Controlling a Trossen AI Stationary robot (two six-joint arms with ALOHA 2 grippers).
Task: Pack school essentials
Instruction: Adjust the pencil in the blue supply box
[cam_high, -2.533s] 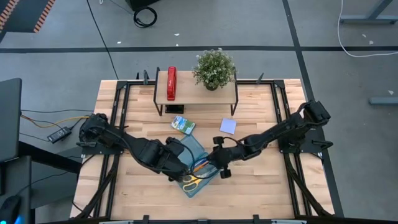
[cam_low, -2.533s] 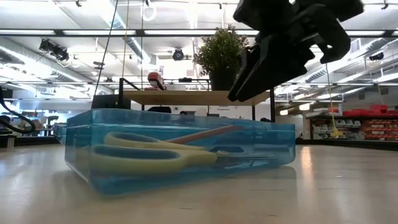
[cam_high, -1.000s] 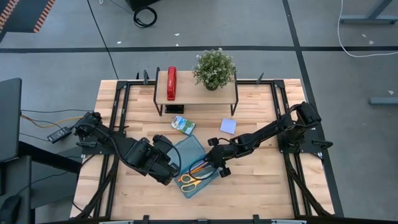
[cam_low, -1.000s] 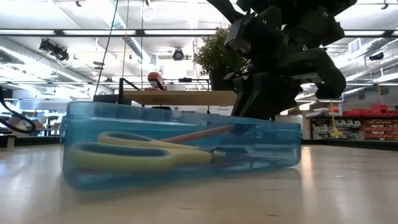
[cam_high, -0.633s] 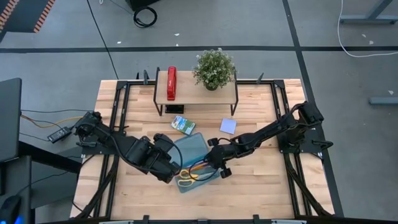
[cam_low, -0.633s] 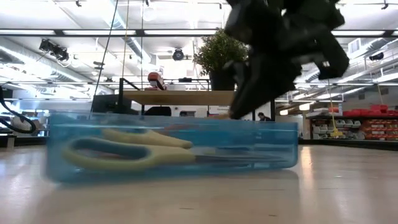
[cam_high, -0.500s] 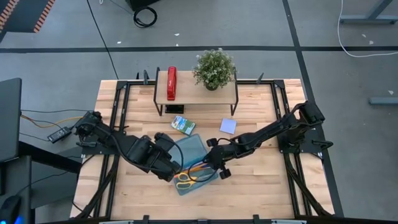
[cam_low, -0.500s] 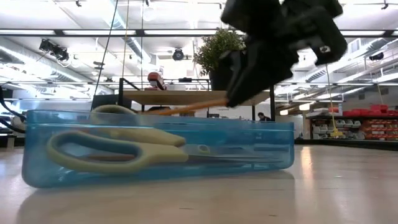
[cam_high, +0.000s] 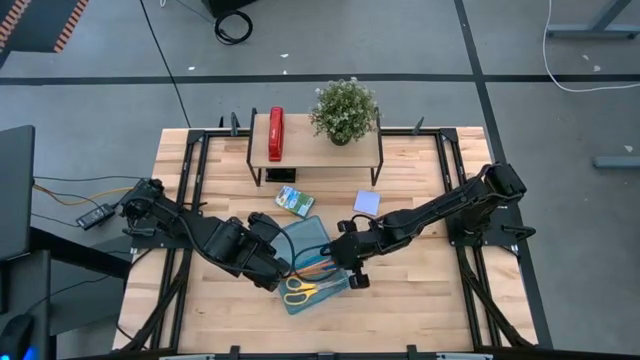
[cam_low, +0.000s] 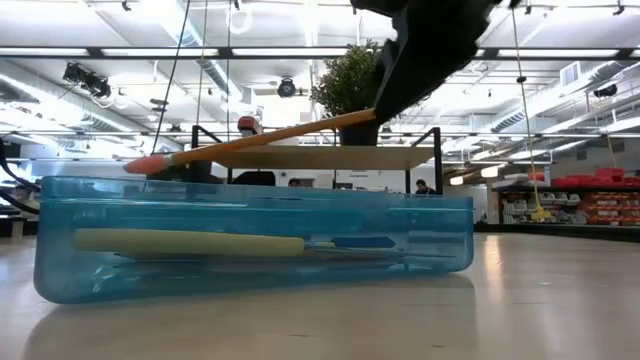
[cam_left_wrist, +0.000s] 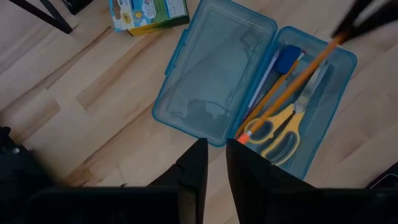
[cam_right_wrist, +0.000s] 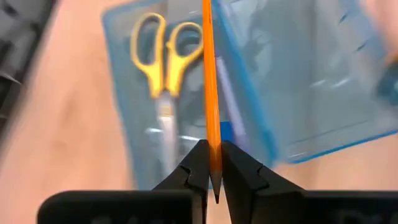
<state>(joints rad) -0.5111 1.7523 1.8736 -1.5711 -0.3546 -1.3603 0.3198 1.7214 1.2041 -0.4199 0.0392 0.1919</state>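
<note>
The translucent blue case (cam_high: 308, 262) lies open on the table. It holds the yellow-handled scissors (cam_left_wrist: 273, 134), a blue eraser (cam_left_wrist: 287, 60) and a pen (cam_left_wrist: 264, 81). My right gripper (cam_right_wrist: 213, 146) hangs over the case's tray, shut on an orange pencil (cam_low: 250, 140). My left gripper (cam_left_wrist: 214, 155) hovers high above the table, left of the case (cam_left_wrist: 211, 81), its fingers a narrow slit apart. The green-blue packet (cam_high: 294, 201) and the lavender pad (cam_high: 366, 203) lie flat on the table beyond the case. My right gripper pinches the orange pencil between its two fingers near the pointed end (cam_right_wrist: 212, 140), fingers lying along it. The pencil slants down from the fingers, lifted clear, with its eraser end (cam_low: 135, 165) just above the case's rim. My left gripper hangs well clear of the lid, not touching it.
A low wooden shelf (cam_high: 315, 150) at the far edge carries the red stapler (cam_high: 276, 133) and a potted plant (cam_high: 344, 110). Black frame rails run along both table sides. Bare wood lies right of the case.
My right gripper has risen out of the case's tray with the pencil, whose eraser end has come up from inside to above the rim. The case has turned on the table, its near end sliding toward the left edge.
</note>
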